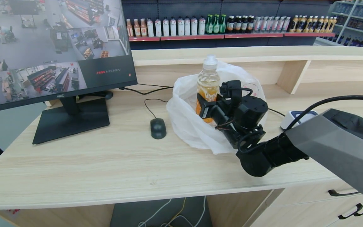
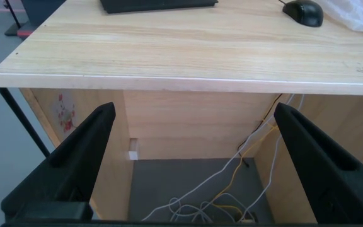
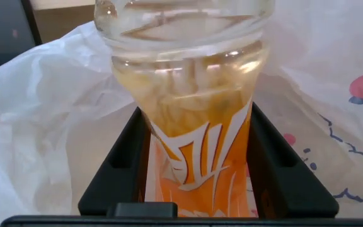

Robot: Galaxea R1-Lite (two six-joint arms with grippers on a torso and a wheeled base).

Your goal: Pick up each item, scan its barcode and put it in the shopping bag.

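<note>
Right of frame centre, right gripper (image 1: 206,106) fingers pinch the bottle (image 1: 208,80) upright in the shopping bag (image 1: 187,126) mouth, likely to release it standing. Left gripper (image 2: 194,116) hangs in front of the desk (image 2: 169,50) edge, fingers spread.

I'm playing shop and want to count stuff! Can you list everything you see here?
bottle: one, clear with orange label, at the shopping bag's mouth
shopping bag: one, white, on the counter
mouse: one, black, left of the shopping bag
monitor: one, black, counter's left end
scanner: one, white, right of the shopping bag
shelf bottles: many, mixed colours, back shelf
counter: one, light wood
right gripper: black, shut on the bottle
left gripper: black, open, in front of the counter's edge
</note>
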